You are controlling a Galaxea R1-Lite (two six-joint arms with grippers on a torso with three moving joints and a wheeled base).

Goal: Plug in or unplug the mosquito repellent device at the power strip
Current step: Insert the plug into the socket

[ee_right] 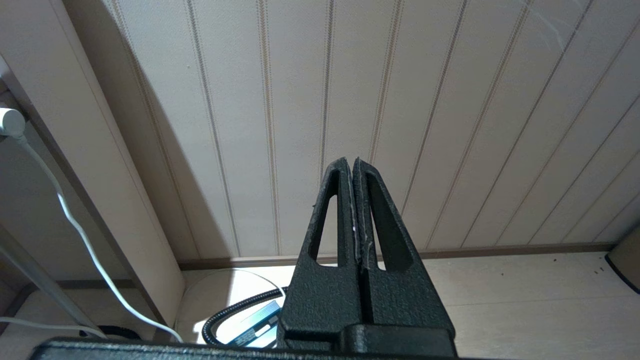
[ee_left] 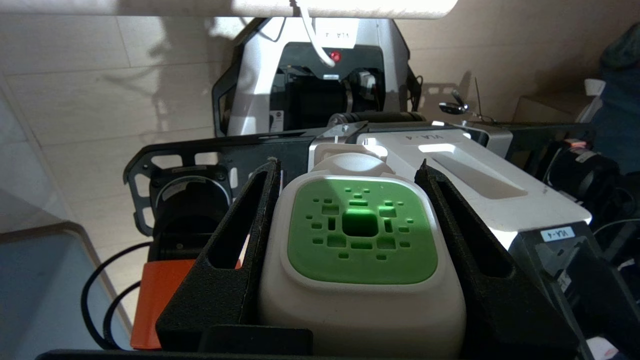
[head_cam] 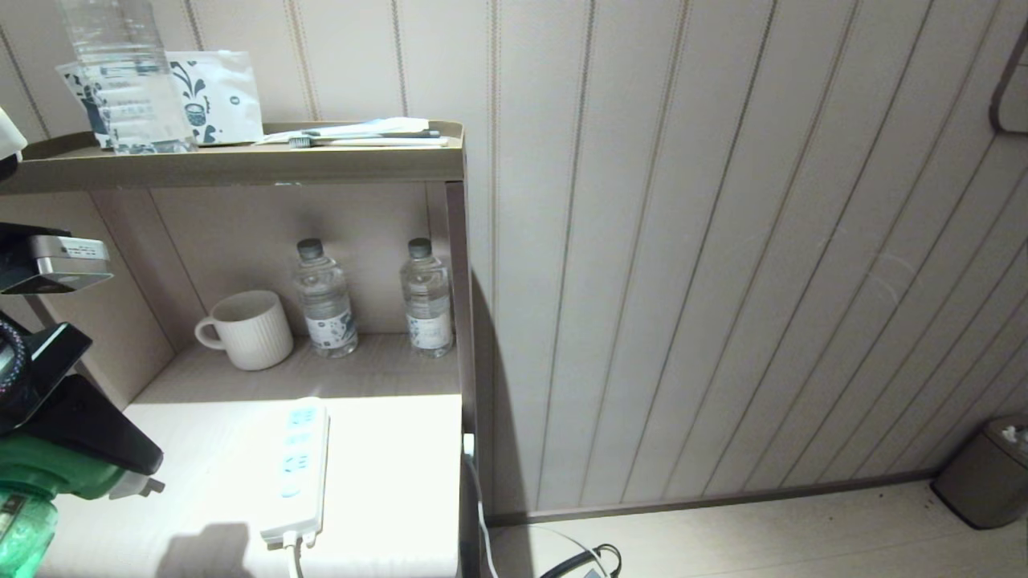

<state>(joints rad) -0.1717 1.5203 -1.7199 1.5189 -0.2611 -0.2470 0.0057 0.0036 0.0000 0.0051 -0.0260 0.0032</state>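
Left edge of the scene: my left tool point(head_cam: 120, 474) is clamped on the mosquito repellent device point(ee_left: 357, 245), one black finger on each side of its white body, the green vented face toward the wrist camera. In the head view the green bottle point(head_cam: 24, 530) sits at the near left corner and the plug prongs point(head_cam: 148, 485) point right, off the bench point(head_cam: 393, 482) surface and apart from the power strip point(head_cam: 299, 470).

Centre: the power strip lies lengthwise on the bench, cable end near, all visible sockets unoccupied. I judge the main hazard to be misalignment: prongs tilted or offset from the slots would push the loose strip sideways rather than seat. Glare on the pale socket faces makes the slots hard to read. The hold is on smooth rounded plastic, so pressing force could let the device slip or twist.

Far shelf: mug point(head_cam: 245, 329) and two water bottles point(head_cam: 325, 301), well apart.

Right: the right tool point(ee_right: 354, 210) is pressed together, parked facing the wall.
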